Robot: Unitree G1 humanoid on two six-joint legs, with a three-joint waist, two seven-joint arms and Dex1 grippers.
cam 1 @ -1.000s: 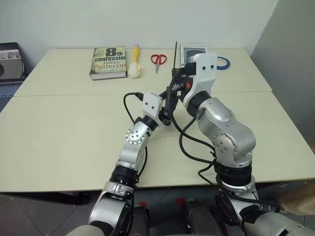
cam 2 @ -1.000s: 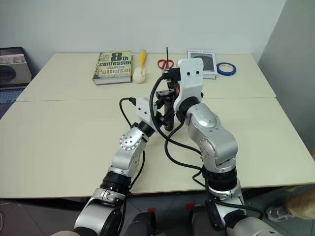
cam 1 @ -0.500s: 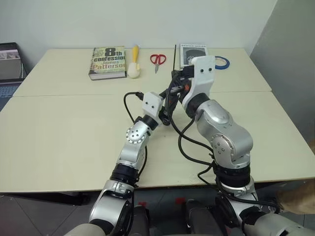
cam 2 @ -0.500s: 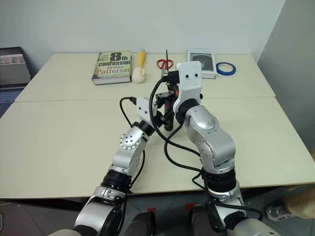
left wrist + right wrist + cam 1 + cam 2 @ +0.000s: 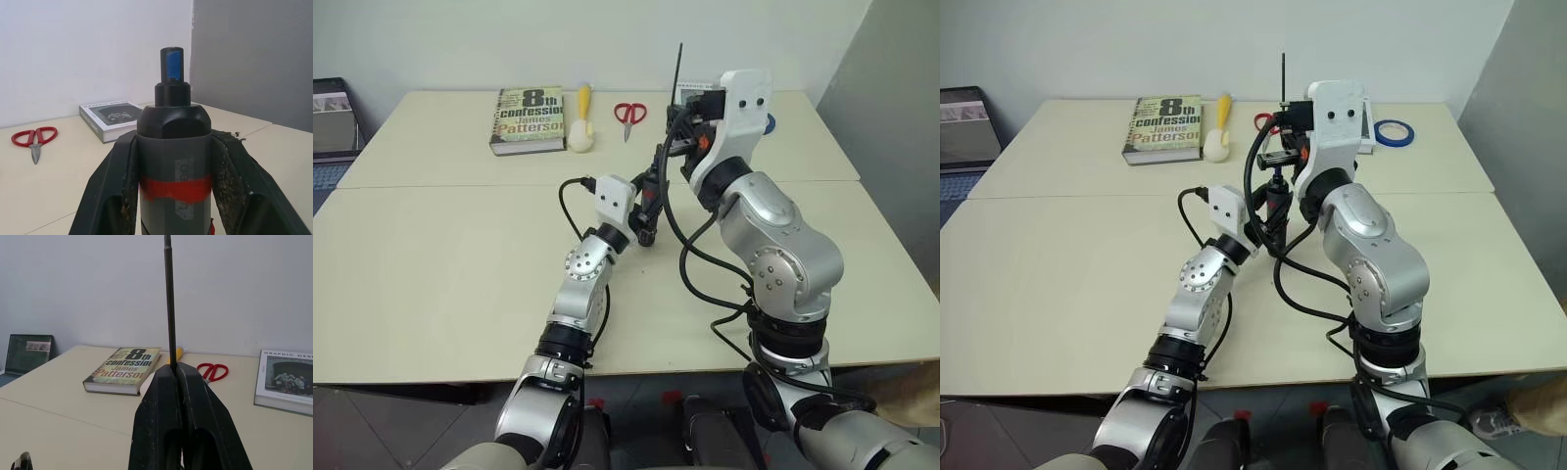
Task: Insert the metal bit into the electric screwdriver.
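While the right arm's white wrist housing covers most of the right gripper (image 5: 177,369) in the head views, the right wrist view shows its two black fingers (image 5: 161,406) pressed together on the lower end of the bit (image 5: 169,293). It is a very thin, straight, dark metal rod, and it stands up from the fingers with its upper end cut off by the picture edge. In the left eye view the bit (image 5: 678,65) rises above the arm, in front of the pale wall.

Lower and nearer, the left gripper (image 5: 174,147) clamps its fingers (image 5: 115,186) on the screwdriver (image 5: 174,161), a round dark body with a red band and a narrow nose with a bluish spot. Its lower end sticks out below the fingers. In the head views the screwdriver (image 5: 648,204) is hard to make out among the black cables. The bit is held above it, and I cannot tell if their ends are in line.

At the far edge of the smooth cream bench (image 5: 440,264) lie a book (image 5: 528,121), a brush (image 5: 580,127), red scissors (image 5: 628,113), a second book (image 5: 110,117) and blue tape (image 5: 1395,132), partly behind the right arm. The near half of the bench is open on both sides of the arms. A laptop (image 5: 962,116), cut off, stands at the left.
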